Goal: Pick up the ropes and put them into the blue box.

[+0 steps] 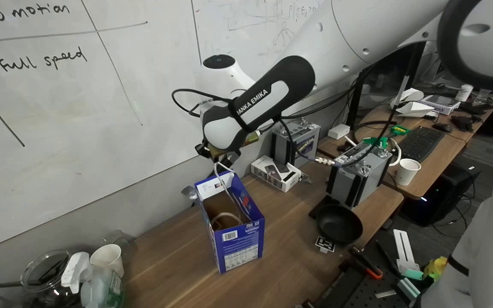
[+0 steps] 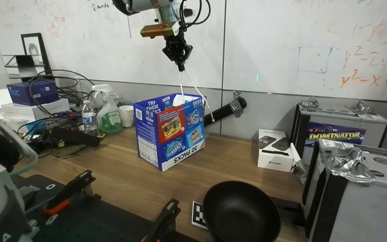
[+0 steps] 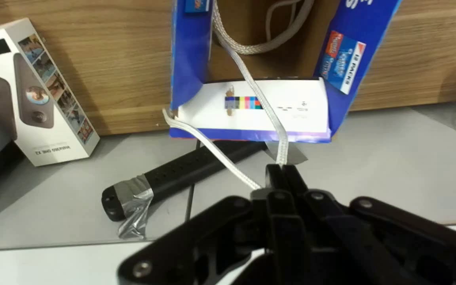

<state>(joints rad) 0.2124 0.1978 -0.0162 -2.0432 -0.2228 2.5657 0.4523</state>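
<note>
My gripper (image 1: 222,161) is shut on a white rope (image 3: 266,107), above the back of the blue box; its closed fingertips also show in an exterior view (image 2: 181,67) and the wrist view (image 3: 282,170). One rope strand runs from the fingertips down into the open blue box (image 1: 240,244). The other strand (image 2: 196,88) hangs outside the box, its end free beside the wall. A thicker white rope loop (image 3: 257,48) lies inside the box; whether it joins the held rope I cannot tell. The box stands upright, seen also in an exterior view (image 2: 149,134).
A black bar (image 2: 225,111) with silver tape is behind the box, by the whiteboard wall. A white product box (image 2: 274,151) and grey battery-like units (image 2: 358,201) stand to one side. A black pan (image 2: 242,211) is nearer the front. A spray bottle (image 2: 110,114) stands on the opposite side.
</note>
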